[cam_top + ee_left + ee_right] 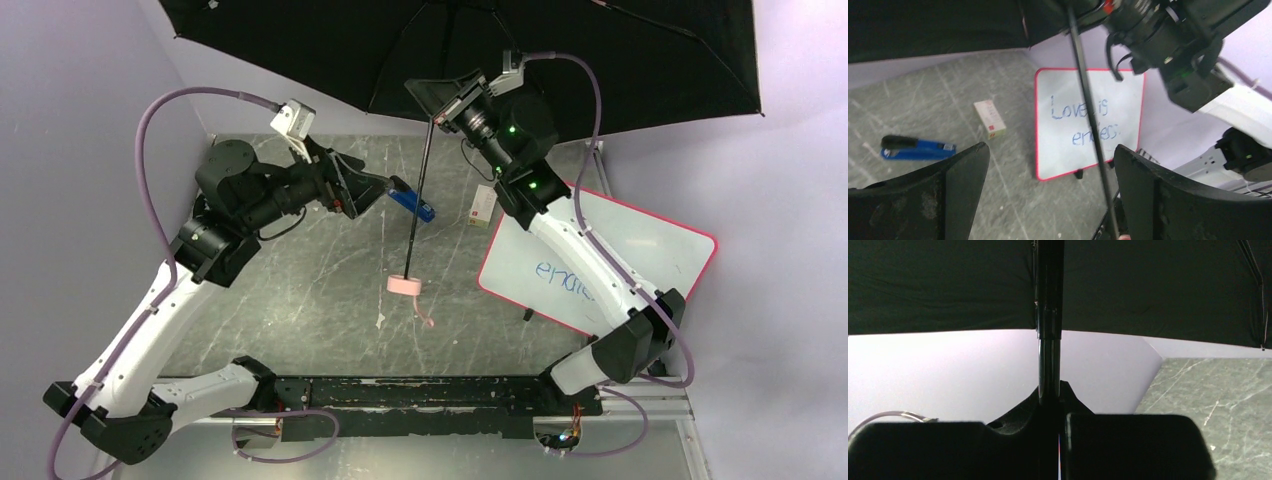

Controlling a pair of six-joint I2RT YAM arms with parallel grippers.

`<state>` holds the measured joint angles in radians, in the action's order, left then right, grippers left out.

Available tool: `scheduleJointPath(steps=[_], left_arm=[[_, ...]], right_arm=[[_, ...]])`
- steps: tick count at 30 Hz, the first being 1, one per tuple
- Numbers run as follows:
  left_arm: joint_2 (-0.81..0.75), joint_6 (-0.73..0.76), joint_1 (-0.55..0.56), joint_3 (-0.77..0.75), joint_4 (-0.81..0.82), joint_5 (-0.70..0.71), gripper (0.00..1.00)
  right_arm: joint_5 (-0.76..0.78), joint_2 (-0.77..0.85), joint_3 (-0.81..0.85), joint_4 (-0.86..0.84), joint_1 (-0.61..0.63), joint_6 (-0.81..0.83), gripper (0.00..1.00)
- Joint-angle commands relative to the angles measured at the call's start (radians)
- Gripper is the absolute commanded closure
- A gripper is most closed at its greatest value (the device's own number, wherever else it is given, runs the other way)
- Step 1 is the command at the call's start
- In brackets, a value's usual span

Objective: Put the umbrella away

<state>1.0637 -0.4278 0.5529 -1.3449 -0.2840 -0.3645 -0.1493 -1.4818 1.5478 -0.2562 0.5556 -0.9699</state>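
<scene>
Grey marbled counter — a blue-and-black stapler just ahead of my left fingers, a small box beyond it, a pink-rimmed whiteboard farther right.

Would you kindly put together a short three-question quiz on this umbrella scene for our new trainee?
1. True or false: the umbrella is folded shut.
2. Fill in: the left gripper has its jaws standing ____, with nothing held between them.
3. Which one is clamped on the umbrella's shaft?
A. the left gripper
B. the right gripper
C. neither

Key: 1 false, the canopy is spread open; 2 open; 3 B.
</scene>
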Motion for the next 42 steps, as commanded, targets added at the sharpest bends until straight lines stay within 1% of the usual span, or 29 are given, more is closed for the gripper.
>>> scheduleJointPath(steps=[1, 3, 6, 10, 15, 19, 25, 31, 34, 42], left_arm=[[0.004, -0.034, 0.046, -0.022, 0.147, 0.014, 0.02], [0.022, -0.033, 0.067, -0.033, 0.150, 0.034, 0.02], [0.052, -0.025, 0.118, -0.040, 0.148, 0.077, 0.09], [0.083, 0.003, 0.178, -0.046, 0.117, 0.179, 0.12], [0.123, 0.026, 0.212, -0.066, 0.116, 0.229, 0.13], [0.166, 0.053, 0.221, -0.105, 0.097, 0.261, 0.19], [0.205, 0.093, 0.224, -0.151, 0.044, 0.305, 0.35], [0.219, 0.088, 0.225, -0.149, 0.039, 0.320, 0.45], [0.227, 0.078, 0.228, -0.148, 0.040, 0.321, 0.52], [0.210, 0.079, 0.228, -0.135, 0.033, 0.332, 0.79]], right_arm=[[0.139, 0.047, -0.007, -0.012, 0.046, 0.088, 1.00], [0.147, 0.050, -0.006, -0.003, 0.061, 0.094, 1.00], [0.197, 0.053, -0.003, 0.009, 0.088, 0.111, 1.00], [0.233, 0.059, 0.001, 0.019, 0.116, 0.136, 1.00], [0.255, 0.060, 0.007, 0.026, 0.155, 0.165, 1.00], [0.275, 0.063, 0.009, 0.028, 0.184, 0.192, 1.00], [0.309, 0.073, 0.017, 0.043, 0.219, 0.235, 1.00], [0.373, 0.072, 0.029, 0.066, 0.264, 0.259, 1.00], [0.411, 0.070, 0.034, 0.075, 0.290, 0.263, 1.00], [0.459, 0.074, 0.027, 0.076, 0.320, 0.284, 1.00]])
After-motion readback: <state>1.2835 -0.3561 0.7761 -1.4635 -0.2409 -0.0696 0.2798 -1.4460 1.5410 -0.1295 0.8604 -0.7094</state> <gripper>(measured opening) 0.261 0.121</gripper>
